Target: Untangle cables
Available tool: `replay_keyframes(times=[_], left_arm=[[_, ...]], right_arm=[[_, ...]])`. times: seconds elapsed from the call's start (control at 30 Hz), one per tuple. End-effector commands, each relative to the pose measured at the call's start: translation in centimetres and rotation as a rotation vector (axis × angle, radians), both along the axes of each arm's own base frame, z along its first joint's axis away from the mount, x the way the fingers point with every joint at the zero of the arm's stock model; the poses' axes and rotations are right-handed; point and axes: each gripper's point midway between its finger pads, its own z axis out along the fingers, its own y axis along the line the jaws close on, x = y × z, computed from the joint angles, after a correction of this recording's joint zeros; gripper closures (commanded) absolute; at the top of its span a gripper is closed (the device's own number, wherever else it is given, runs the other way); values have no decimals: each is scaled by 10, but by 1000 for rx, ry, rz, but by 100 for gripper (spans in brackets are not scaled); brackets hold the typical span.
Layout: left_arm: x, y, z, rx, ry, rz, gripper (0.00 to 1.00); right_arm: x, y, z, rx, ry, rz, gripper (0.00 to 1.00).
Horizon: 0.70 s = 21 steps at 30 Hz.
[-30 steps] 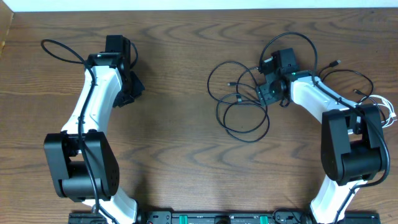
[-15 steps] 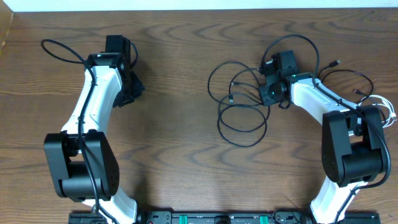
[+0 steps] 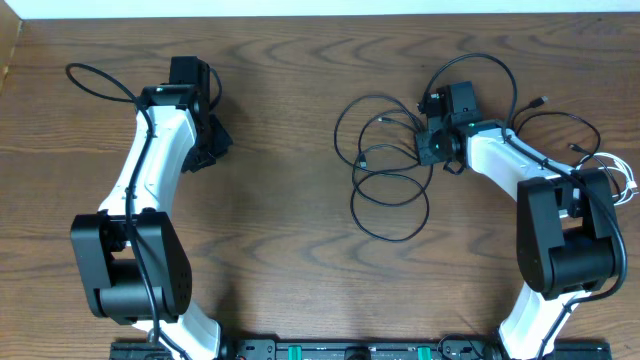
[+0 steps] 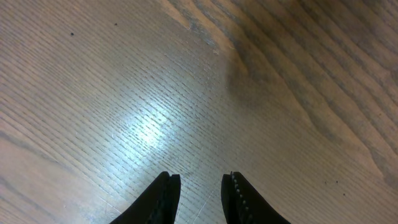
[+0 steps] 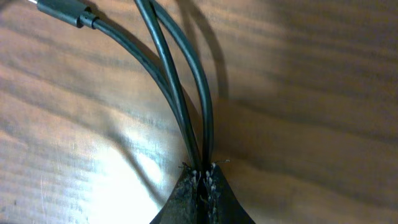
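the black cable (image 3: 388, 190) lies in several overlapping loops on the table (image 3: 280, 260), in its right half and nearer the far edge than the near one; another strand curves off toward the right edge. the right claw (image 3: 430, 150) sits at the right side of the tangle. its wrist view shows the jaws pressed tight together on the black cable, with three strands running side by side out from between the fingertips and fanning across the wood. a small connector plug (image 5: 62, 9) lies at the end of one strand, just off the bundle. the white cable (image 3: 622, 182) is bunched at the right edge of the table, beside the right arm's shoulder and partly hidden by it, apart from the black loops. the left claw (image 4: 201, 186) hangs over bare wood in the left half, toward the far edge, well apart from both cables, its jaws a little way apart with nothing between them
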Motion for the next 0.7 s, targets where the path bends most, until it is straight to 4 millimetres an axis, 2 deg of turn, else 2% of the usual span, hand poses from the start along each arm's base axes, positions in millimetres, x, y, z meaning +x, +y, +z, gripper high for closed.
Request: replay_keyframes(times=[0.0, 0.1, 0.23, 0.37, 0.53, 0.67], left_arm=[[-3, 3, -5, 19, 20, 8, 72], [-3, 3, -5, 19, 20, 8, 72], [-3, 3, -5, 19, 20, 8, 71], [-3, 3, -5, 19, 20, 8, 72], [-3, 3, -5, 19, 20, 8, 71], [-3, 3, -5, 19, 20, 8, 72]], right_arm=[[3, -2, -8, 4, -9, -1, 99], [13, -4, -3, 9, -51, -11, 99], [33, -29, 6, -19, -126, -127, 99], [49, -46, 18, -14, -167, -167, 99], [69, -68, 47, -23, -194, -206, 99], [85, -101, 74, -98, -230, -292, 99]])
